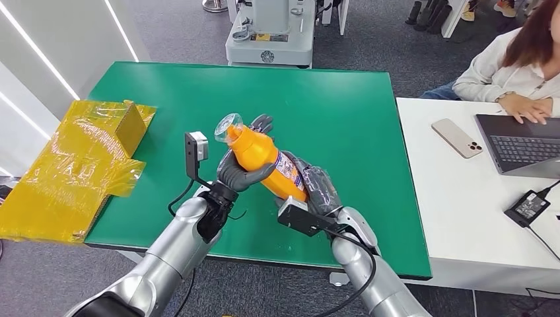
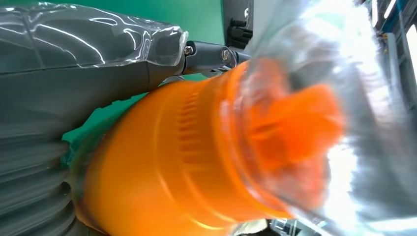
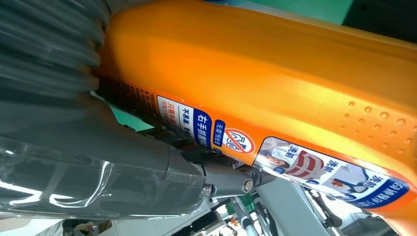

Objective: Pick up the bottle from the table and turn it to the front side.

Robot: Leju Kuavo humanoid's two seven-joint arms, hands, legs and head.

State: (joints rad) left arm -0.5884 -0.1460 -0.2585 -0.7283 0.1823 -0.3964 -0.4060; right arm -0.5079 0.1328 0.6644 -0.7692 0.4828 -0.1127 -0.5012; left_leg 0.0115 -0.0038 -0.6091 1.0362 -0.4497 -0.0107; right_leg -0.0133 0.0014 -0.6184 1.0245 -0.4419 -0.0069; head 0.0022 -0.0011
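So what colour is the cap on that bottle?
The cap is see-through clear plastic over an orange nozzle on the orange bottle. The left wrist view shows it best.

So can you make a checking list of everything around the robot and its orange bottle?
Surface: green table, white desk beside it.
Job's things: orange bottle lifted off the table, tilted, clear cap pointing away.
Clutter: yellow wrapped box at the table's left edge.
Robot hands: left robot hand grips the neck end; right robot hand holds the base end.
Cables: black wrist cables.
Surroundings: person at laptop, phone, charger.
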